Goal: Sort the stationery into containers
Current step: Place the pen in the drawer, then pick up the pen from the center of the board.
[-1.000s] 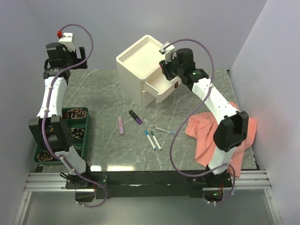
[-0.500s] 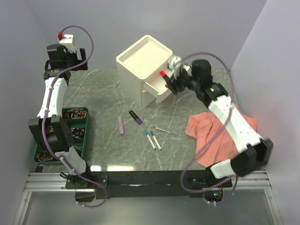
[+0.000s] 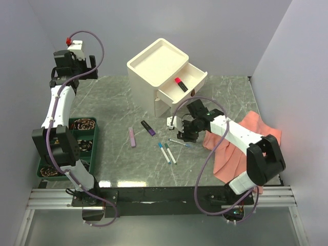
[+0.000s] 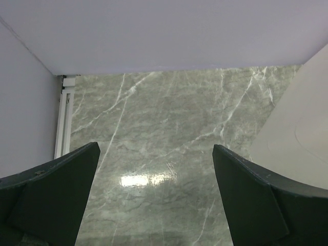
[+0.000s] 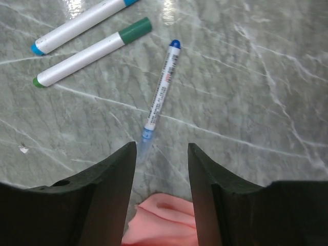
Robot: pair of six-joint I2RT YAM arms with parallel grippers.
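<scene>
The cream drawer box (image 3: 154, 64) stands at the back, its top drawer (image 3: 197, 77) pulled out with the red-and-black marker (image 3: 180, 84) lying in it. On the table lie a purple highlighter (image 3: 148, 127), a lilac highlighter (image 3: 132, 137), a blue-capped pen (image 3: 164, 152), a green-capped pen (image 3: 170, 153) and a thin blue pen (image 3: 179, 142). My right gripper (image 3: 185, 134) hovers open and empty just by the thin pen (image 5: 160, 92), whose near tip lies by the left finger. My left gripper (image 3: 69, 57) is open and empty, raised at the far left.
A salmon-pink cloth (image 3: 241, 141) lies at the right under my right arm and shows below the jaws in the right wrist view (image 5: 164, 225). A green tray (image 3: 95, 134) with dark rolls sits at the left front. The box's side (image 4: 302, 133) shows in the left wrist view.
My right gripper has left the red-and-black marker in the open drawer and swung down and toward the front, to the thin pen on the table. The left arm has barely moved.
</scene>
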